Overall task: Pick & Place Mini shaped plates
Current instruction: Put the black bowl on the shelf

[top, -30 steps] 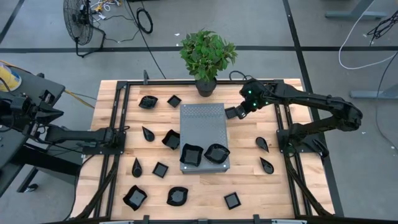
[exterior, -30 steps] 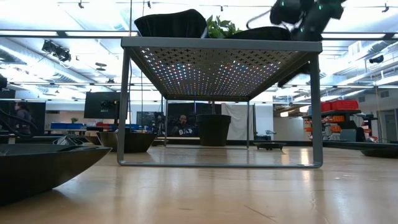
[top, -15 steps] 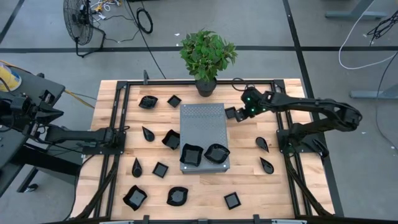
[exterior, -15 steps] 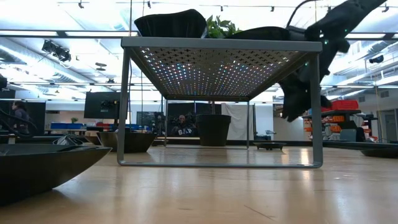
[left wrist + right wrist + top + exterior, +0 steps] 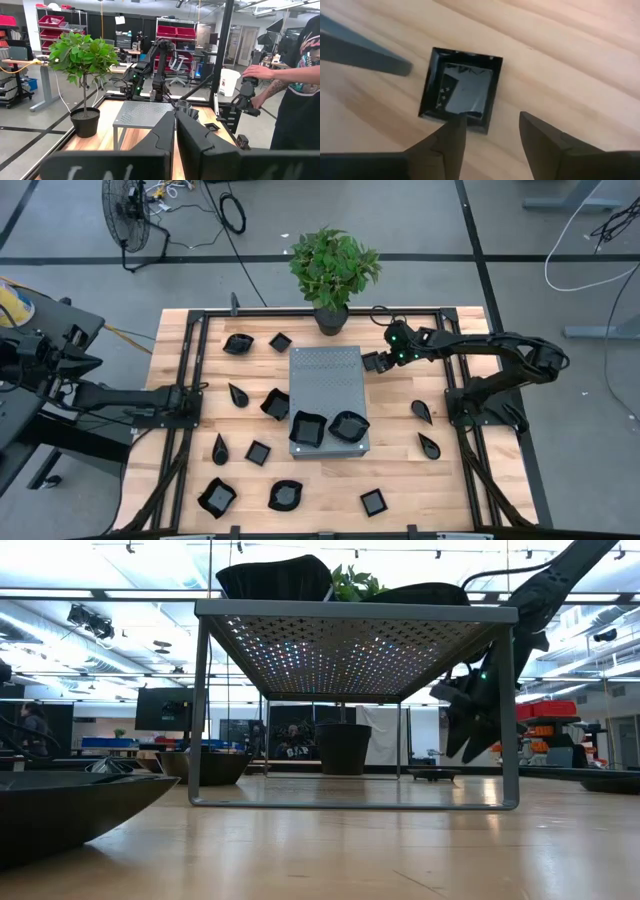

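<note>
Right wrist view showing the right gripper (image 5: 487,142) with its two dark fingers now spread apart, poised directly over a small glossy black square plate (image 5: 461,89) lying flat on the pale wooden table (image 5: 560,60), one fingertip overlapping the plate's near edge. Having been shut a second ago and up beside the rear corner of the grey perforated metal stand (image 5: 327,395), now lowering and opening just beside that stand's right edge, as the high view (image 5: 388,360) confirms. Likely lining up for a pinch across the square plate's rim, nothing held yet. Resting folded at the table's left edge with fingers together, the left gripper (image 5: 176,131). Already sitting on the stand, two wavy-edged black plates (image 5: 327,427); lying scattered about the table, many others.
</note>
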Controlling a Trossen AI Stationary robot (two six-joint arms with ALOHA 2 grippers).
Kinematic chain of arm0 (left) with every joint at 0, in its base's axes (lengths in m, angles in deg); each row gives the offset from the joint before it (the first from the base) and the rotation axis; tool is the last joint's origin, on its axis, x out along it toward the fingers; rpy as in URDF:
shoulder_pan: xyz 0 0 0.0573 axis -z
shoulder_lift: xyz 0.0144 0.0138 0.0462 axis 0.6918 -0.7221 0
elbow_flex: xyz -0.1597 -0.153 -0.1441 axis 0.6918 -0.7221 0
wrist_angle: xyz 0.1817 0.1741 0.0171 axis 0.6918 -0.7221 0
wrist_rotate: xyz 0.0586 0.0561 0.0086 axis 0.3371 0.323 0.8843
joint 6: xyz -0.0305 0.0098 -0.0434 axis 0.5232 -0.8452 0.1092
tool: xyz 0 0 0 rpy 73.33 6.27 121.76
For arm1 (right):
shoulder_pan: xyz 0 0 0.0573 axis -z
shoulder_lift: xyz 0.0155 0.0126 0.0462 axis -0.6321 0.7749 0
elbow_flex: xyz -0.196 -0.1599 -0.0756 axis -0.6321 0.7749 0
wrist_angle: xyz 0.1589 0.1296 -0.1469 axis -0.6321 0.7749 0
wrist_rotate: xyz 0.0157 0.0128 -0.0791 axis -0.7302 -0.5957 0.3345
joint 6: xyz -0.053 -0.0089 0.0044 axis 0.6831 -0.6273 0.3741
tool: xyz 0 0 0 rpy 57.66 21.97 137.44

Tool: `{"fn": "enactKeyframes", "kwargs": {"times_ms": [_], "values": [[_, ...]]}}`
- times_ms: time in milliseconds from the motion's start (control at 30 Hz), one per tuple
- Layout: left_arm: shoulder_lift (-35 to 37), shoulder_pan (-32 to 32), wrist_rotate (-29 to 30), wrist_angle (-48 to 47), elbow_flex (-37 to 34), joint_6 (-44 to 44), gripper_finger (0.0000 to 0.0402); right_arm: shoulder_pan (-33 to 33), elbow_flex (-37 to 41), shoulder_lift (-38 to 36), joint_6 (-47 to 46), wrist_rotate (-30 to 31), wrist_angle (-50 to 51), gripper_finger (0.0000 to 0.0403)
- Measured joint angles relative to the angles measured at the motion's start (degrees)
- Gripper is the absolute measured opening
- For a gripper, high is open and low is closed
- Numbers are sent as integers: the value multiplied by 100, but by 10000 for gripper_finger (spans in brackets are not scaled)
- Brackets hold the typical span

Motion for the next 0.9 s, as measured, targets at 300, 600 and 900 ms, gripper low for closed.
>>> {"fn": "enactKeyframes", "kwargs": {"times_ms": [300, 600, 900], "values": [[0, 0, 0, 0, 1, -1, 23, 11, 0, 370, 75, 0, -607, 182], [1, 1, 0, 0, 2, -4, 23, 11, 0, 789, 96, 72, -650, 173], [2, 0, 0, 0, 0, -3, 23, 11, 0, 807, 26, 82, -703, 156]]}}
